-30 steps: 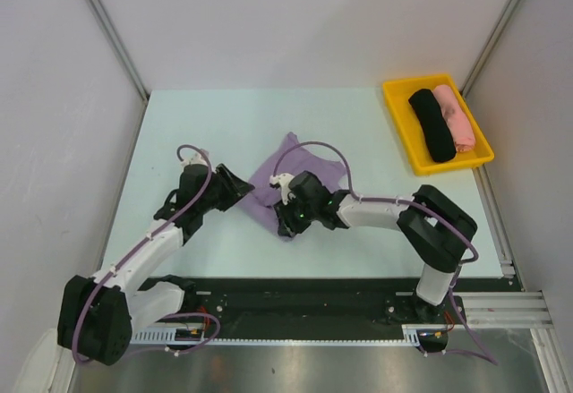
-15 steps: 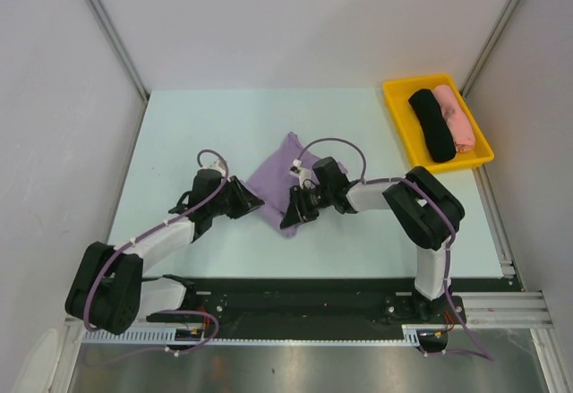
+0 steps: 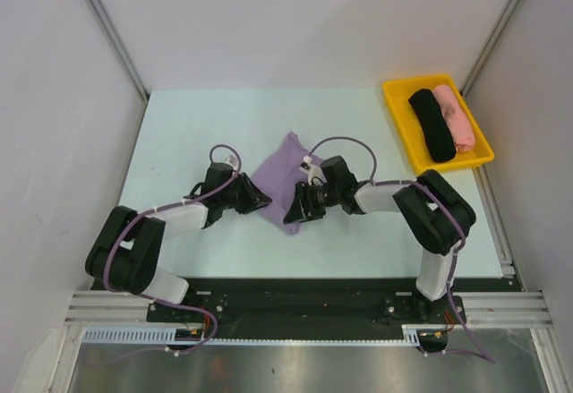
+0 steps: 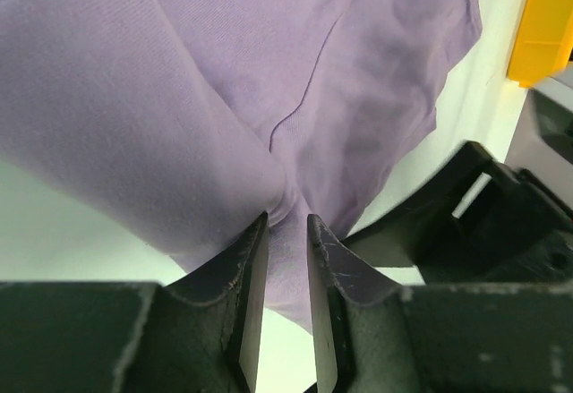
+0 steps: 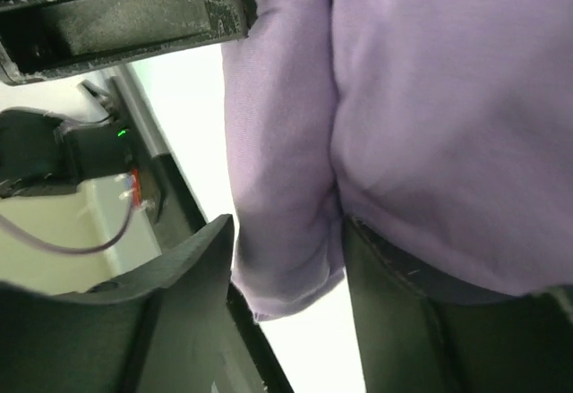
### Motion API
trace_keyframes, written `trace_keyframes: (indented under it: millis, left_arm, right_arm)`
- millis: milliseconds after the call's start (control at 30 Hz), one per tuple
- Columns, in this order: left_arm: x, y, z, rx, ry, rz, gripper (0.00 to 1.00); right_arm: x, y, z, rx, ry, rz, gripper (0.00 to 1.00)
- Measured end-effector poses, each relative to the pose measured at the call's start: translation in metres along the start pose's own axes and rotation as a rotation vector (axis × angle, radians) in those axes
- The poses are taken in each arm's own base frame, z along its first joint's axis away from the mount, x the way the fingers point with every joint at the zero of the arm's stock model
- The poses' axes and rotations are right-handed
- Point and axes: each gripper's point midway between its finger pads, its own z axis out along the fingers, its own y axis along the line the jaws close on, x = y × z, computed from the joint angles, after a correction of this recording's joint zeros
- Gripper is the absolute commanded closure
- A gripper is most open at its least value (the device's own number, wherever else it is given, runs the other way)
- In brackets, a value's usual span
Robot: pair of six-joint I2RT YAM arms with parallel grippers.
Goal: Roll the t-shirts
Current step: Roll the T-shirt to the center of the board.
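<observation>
Pale mint tabletop (image 3: 224, 115), white partition walls (image 3: 269, 26) on three sides. Both arms bolted at the near edge, both reaching toward the table's centre.

Left arm (image 3: 170, 218): white links, black joints, purple cable, lying low and angled to the right. Left gripper (image 3: 253, 201) sits at the near-left edge of the soft lavender cotton t-shirt (image 3: 286, 174). Left wrist view: black fingers (image 4: 251, 268) nearly together, with the t-shirt (image 4: 224, 80) seen beyond the narrow, empty gap. The left gripper (image 4: 286, 227) is not pinching cloth.

T-shirt: centre of table, folded to a rough diamond, one point toward the far edge and one toward the near edge. It lies between the two grippers and its surface is creased.

Right gripper (image 3: 295, 212) at the near-right edge of the diamond, close to its near point. Right wrist view: fingers (image 5: 192, 268) moderately apart. A thick rounded fold of t-shirt (image 5: 430, 98) fills the gap of the right gripper (image 5: 288, 241) and touches both fingers. Clamped or only resting there, cannot tell.

Right arm (image 3: 394, 198) comes in from the right, same build as the left.

Far right corner: yellow rectangular plastic tray (image 3: 400, 120), set at an angle, well apart from the t-shirt. Inside it, side by side and touching, are a black rolled cloth bundle (image 3: 431, 124) on the left and a pink rolled cloth bundle (image 3: 455, 117) on the right. One yellow corner of the tray (image 4: 542, 26) also shows in the left wrist view.
</observation>
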Motion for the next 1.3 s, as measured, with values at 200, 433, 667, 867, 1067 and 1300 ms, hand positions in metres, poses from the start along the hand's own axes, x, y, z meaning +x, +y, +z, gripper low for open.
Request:
trace_keyframes:
  millis: [200,433,667,867,1067,1300]
  left_arm:
    - [-0.003,-0.001,0.002,-0.023,-0.003,-0.014,0.70]
    - [-0.006,-0.004,0.008,-0.036,0.005,-0.028,0.70]
    - [-0.009,-0.009,0.016,-0.036,0.013,-0.026,0.70]
    - [-0.011,-0.013,0.019,-0.037,0.013,-0.023,0.69]
    - [-0.016,-0.019,0.019,-0.036,0.008,-0.017,0.62]
    - [-0.028,-0.031,0.005,-0.035,-0.036,0.007,0.40]
  right_arm:
    - [-0.015,0.022,-0.021,0.215,-0.143,-0.168,0.36]
    - [-0.006,0.067,-0.026,0.405,-0.262,-0.491,0.36]
    - [0.002,0.052,-0.002,0.591,-0.200,-0.718,0.35]
    - [0.002,0.016,0.018,0.739,-0.132,-0.808,0.31]
    - [-0.003,-0.004,0.020,0.815,-0.119,-0.801,0.30]
    - [-0.008,-0.011,0.016,0.832,-0.127,-0.768,0.29]
